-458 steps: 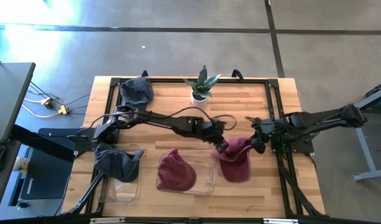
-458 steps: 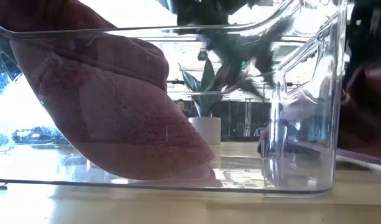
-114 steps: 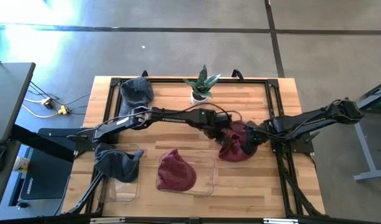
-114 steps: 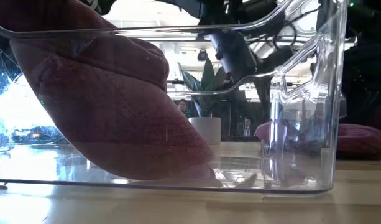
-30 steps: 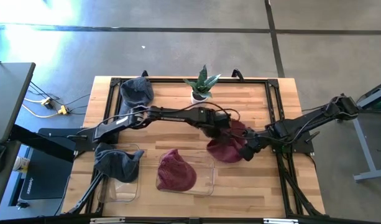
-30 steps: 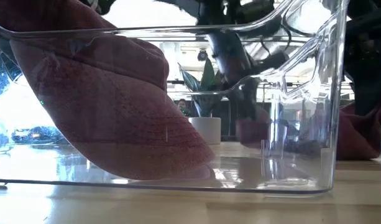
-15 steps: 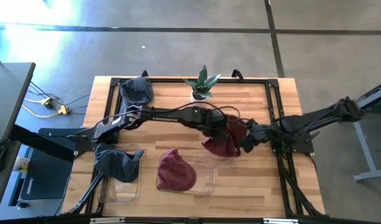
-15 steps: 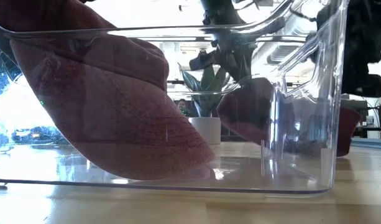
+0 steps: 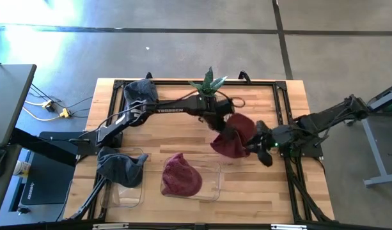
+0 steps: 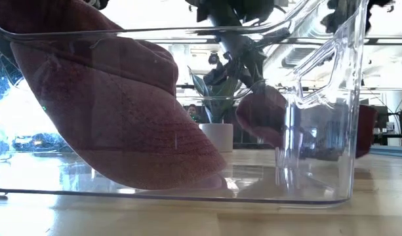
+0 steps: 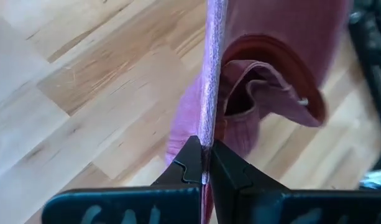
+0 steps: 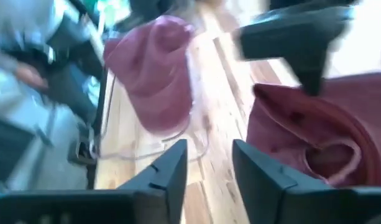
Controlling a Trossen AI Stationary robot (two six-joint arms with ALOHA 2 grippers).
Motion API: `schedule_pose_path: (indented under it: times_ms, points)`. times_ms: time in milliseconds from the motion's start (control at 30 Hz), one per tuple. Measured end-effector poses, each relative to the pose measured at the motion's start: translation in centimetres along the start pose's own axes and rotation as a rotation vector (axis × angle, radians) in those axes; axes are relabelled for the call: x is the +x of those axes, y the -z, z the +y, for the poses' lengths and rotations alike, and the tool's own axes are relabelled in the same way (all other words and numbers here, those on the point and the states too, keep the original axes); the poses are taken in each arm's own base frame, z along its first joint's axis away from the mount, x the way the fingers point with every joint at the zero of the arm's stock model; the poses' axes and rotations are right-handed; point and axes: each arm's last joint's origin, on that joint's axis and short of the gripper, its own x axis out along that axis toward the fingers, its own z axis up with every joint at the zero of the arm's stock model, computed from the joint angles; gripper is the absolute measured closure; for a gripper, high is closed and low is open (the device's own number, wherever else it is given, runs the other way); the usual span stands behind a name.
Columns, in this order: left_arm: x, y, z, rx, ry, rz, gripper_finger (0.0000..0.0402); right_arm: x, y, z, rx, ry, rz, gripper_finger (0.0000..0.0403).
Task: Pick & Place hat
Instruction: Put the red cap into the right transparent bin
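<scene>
Carry step: left hand (image 11: 206, 163) clamped on red hat (image 9: 233, 137) brim, hat above worktop (image 9: 176, 137). Right hand (image 12: 209, 163) open, beside hat. Next: close right hand on hat.

Pretty sure I'm parked in some kind of robotics lab or workshop, not anybody's home. I'm bolted to a butcher-block wooden table (image 9: 183, 144) with a black metal frame (image 9: 259, 82) running round its edge, sitting on a bare grey concrete floor (image 9: 183, 45) with dark seam lines. Off to my left there's a dark desk (image 9: 7, 96) and a tangle of cables with yellow plugs (image 9: 52, 107) on the floor. Looking level across the table, the room behind is big and open, bright ceiling lights, railings, more equipment. Only homey touch is a small potted plant (image 9: 207, 88) in a white pot.
</scene>
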Motion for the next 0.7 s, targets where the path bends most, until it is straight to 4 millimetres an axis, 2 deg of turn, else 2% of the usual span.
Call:
schedule_pose_path:
  times_ms: [100, 167, 233, 433, 567, 700]
  points:
    - [-1.5, -0.9, -0.2, -0.006, 0.081, -0.034, 0.0401, 1.2, -0.5, 1.6, -0.12, 0.022, 0.055, 0.0335]
    - [-2.9, -1.0, -0.2, -0.007, 0.1, -0.032, 0.0401, 2.3, -0.3, 2.2, -0.187, 0.101, 0.107, 0.0375]
    - [-4.0, -1.0, -0.5, -0.002, 0.125, -0.046, 0.0401, 3.3, -0.2, 2.6, -0.241, 0.199, 0.131, 0.0395]
    - [-7.0, -1.0, -1.7, 0.024, 0.255, -0.087, 0.0401, 5.5, 0.5, 2.6, -0.366, 0.521, 0.187, 0.0382]
    - [-9.2, -0.2, -2.5, 0.05, 0.316, -0.087, 0.0401, 6.4, 1.1, 2.3, -0.44, 0.627, 0.214, 0.04]
    - [-10.2, 0.8, -3.7, 0.086, 0.378, -0.079, 0.0401, 7.3, 1.8, 1.9, -0.492, 0.682, 0.232, 0.0397]
